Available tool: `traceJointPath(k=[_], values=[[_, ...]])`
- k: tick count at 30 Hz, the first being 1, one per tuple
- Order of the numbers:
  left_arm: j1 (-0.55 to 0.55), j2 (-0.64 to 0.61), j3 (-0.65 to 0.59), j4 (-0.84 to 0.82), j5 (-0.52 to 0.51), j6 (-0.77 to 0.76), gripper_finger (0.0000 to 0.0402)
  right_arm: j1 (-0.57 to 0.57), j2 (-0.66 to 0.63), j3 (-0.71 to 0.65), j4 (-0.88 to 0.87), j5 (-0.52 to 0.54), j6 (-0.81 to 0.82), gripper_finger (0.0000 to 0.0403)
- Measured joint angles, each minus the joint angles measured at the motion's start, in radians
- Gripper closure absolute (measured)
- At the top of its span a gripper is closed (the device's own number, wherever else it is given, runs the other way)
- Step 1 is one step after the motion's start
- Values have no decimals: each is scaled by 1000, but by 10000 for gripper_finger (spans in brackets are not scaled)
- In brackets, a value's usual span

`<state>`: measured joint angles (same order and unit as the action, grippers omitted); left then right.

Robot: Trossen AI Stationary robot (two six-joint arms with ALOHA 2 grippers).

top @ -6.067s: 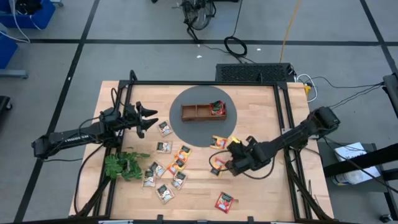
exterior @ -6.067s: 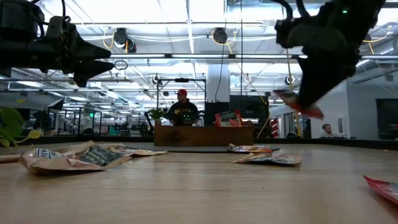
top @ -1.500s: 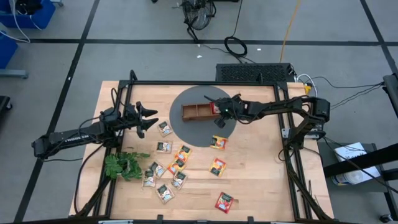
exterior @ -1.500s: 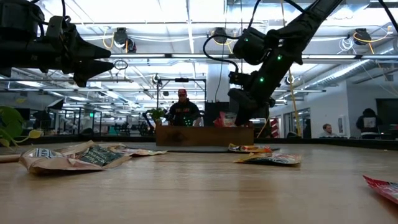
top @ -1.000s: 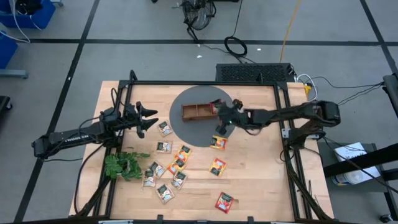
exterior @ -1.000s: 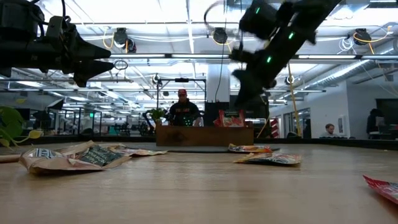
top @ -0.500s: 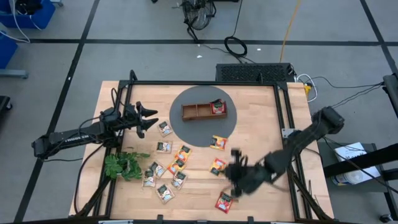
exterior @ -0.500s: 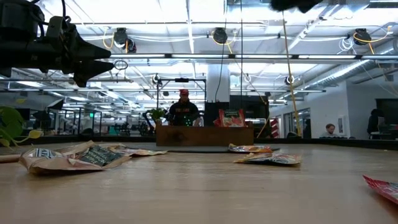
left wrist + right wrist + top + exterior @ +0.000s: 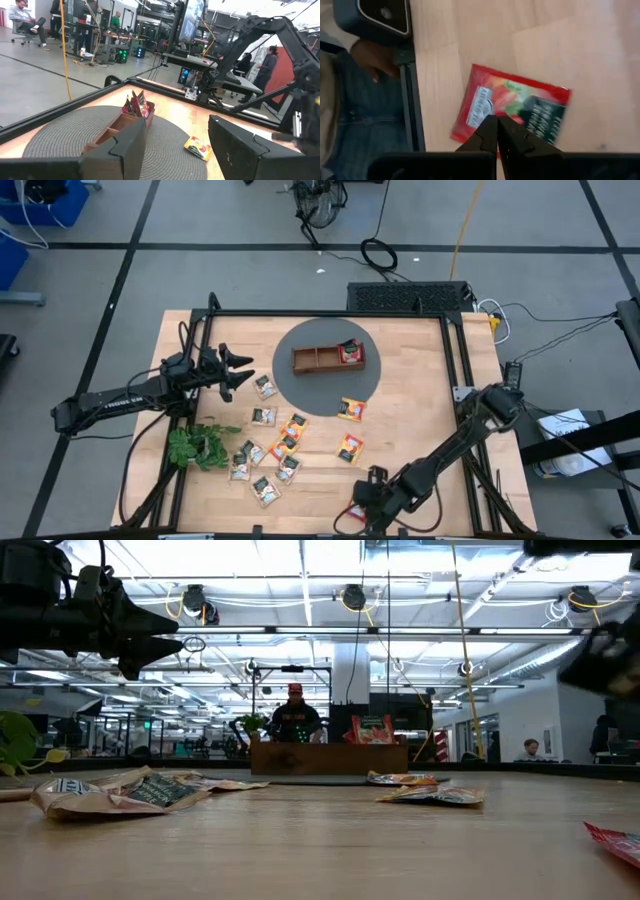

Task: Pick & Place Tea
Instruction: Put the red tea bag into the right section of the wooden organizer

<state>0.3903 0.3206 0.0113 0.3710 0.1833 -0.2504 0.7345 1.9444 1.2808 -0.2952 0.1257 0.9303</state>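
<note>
Left gripper (image 9: 238, 370) – fingers apart, idle above the desk's (image 9: 420, 420) left side. Loose sachets (image 9: 270, 450) mid-desk. Right gripper (image 9: 366, 502) – fingers together, over the red sachet (image 9: 512, 117) by the front edge; advisably open, centre, then descend.

Bright, even light from ceiling lamps

The table (image 9: 420, 420) is lit evenly from above, with only soft shadows around the left gripper (image 9: 243, 370). In the low view the ceiling lamps (image 9: 350, 598) glare white, and the right arm (image 9: 605, 655) is a dark smear of motion blur. Under the right gripper (image 9: 496, 131), the red sachet (image 9: 520, 112) looks slightly blurred, its print unreadable.
</note>
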Motion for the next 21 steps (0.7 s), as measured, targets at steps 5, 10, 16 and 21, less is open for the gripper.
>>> traceJointPath(k=[5, 10, 16, 21], values=[[0, 0, 0, 0, 0, 0, 188, -13, 36, 1, 33, -103, 45, 403], [0, 0, 0, 0, 0, 0, 188, -21, 6, 1, -142, -155, 98, 403], [0, 0, 0, 0, 0, 0, 188, -58, -49, 1, -525, -92, 143, 403], [0, 0, 0, 0, 0, 0, 188, -110, -61, 1, -764, 85, 142, 403]])
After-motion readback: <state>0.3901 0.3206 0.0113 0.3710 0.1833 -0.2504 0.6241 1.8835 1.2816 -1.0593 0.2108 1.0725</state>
